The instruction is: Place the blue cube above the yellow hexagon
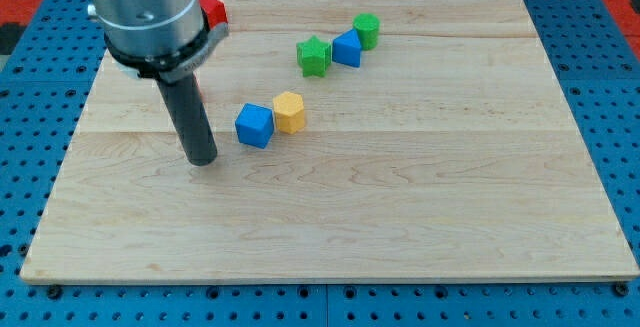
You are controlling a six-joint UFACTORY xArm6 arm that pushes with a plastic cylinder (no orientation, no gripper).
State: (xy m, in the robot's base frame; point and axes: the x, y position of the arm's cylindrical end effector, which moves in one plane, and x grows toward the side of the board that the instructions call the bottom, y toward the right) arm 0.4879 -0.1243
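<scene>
On the pale wooden worktop (400, 217), a green star block (313, 55), a second blue block (346, 48) and a green round block (366, 30) cluster at one o'clock from the blue cube (254, 125). A red block (211, 10) peeks from behind the arm. The yellow hexagon (289, 112) touches the cube at two o'clock. No claw here: my tip (202, 159), a bare dark rod, stands near the cube at eight o'clock, touching nothing.

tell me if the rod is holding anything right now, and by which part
Nothing is held. My tip rests on the wooden board, apart from the blue cube, which sits to its right in the view, touching the yellow hexagon.
</scene>
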